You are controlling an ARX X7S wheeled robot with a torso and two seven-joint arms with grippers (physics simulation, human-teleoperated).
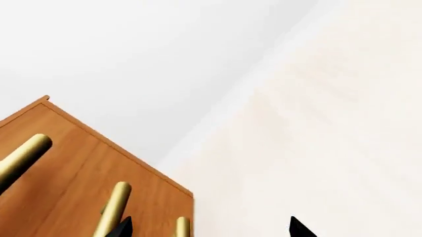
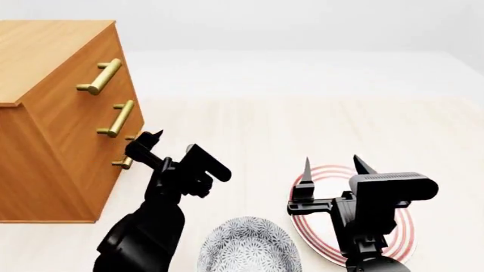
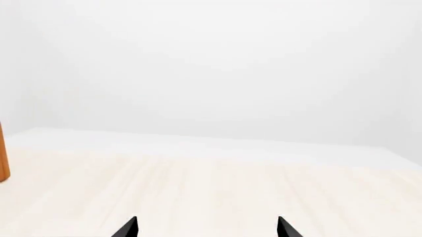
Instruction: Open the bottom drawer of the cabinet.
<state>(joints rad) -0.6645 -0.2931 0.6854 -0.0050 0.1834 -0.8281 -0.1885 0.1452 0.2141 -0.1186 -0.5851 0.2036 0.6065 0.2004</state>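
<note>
The orange-brown cabinet [image 2: 53,113] stands at the left, its three brass handles facing right. The bottom drawer [image 2: 104,184] sits flush with the fronts above it. Its handle [image 2: 123,162] is partly hidden by my left gripper [image 2: 145,143]. In the left wrist view the cabinet front [image 1: 72,168] fills the corner, and the bottom handle [image 1: 183,228] lies between the tips of my open left gripper [image 1: 209,228]. I cannot tell if they touch. My right gripper [image 2: 332,167] is open and empty, away from the cabinet; it also shows in the right wrist view [image 3: 206,228].
A white plate with red rings [image 2: 404,226] lies under the right gripper. A grey patterned bowl [image 2: 250,249] sits at the front between the arms. The pale wooden surface [image 2: 302,113] runs back to a white wall.
</note>
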